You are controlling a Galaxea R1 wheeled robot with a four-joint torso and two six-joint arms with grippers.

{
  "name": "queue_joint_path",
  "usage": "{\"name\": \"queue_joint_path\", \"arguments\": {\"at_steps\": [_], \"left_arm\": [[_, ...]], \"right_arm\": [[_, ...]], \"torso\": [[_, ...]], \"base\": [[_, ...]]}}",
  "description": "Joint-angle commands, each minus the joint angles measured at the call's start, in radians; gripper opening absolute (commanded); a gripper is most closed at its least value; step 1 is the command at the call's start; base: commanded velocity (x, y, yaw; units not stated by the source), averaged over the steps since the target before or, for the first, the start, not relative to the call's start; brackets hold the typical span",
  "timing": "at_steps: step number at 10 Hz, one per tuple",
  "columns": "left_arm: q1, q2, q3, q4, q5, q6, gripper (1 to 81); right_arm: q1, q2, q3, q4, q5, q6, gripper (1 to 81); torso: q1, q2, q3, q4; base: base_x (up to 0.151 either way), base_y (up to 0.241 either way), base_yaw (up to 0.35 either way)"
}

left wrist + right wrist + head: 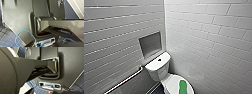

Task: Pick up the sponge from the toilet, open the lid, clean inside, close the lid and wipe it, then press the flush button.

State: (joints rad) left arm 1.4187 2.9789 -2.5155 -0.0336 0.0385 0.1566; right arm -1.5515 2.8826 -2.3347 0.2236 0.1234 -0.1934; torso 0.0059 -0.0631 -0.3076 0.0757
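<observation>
You are facing a white-tiled corner. On the left wall [114,30] a grab bar [126,80] slants low along the tiles, and farther right a square niche [150,44] is set into that wall. Just below the niche stands the toilet [157,71], its tank against the left wall and close to the corner, with the flush button [159,59] dark in the middle of the tank top. The bowl reaches toward you and to the right. The lid [170,86] is down and flat. The sponge [183,87] lies on the right half of the lid, its long axis running from far to near, one end toward the tank and the other toward the bowl's front. A narrow strip of dark floor shows between the bar and the bowl. The right wall [214,37] stands near the bowl's right side. In the left wrist view dark blue floor tiles [6,37] show beneath the robot's own body. You cannot tell how the jaws of the left gripper or the right gripper stand.
</observation>
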Motion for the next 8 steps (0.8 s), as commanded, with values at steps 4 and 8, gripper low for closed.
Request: {"name": "queue_joint_path", "arguments": {"at_steps": [4, 8], "left_arm": [[-0.002, -0.095, 0.107, 0.0, 0.083, 0.008, 81.1], [0.004, -0.089, 0.067, -0.006, 0.087, 0.008, 81.1]], "right_arm": [[0.001, -0.412, 0.497, 0.002, 0.093, 0.074, 81.1], [0.118, -0.582, 0.56, 0.0, 0.127, 0.213, 81.1]], "torso": [[0.088, -0.14, -0.117, 0.0], [0.18, -0.287, -0.161, 0.0]], "base": [[0.0, 0.0, 0.0], [0.0, 0.0, 0.0]]}}
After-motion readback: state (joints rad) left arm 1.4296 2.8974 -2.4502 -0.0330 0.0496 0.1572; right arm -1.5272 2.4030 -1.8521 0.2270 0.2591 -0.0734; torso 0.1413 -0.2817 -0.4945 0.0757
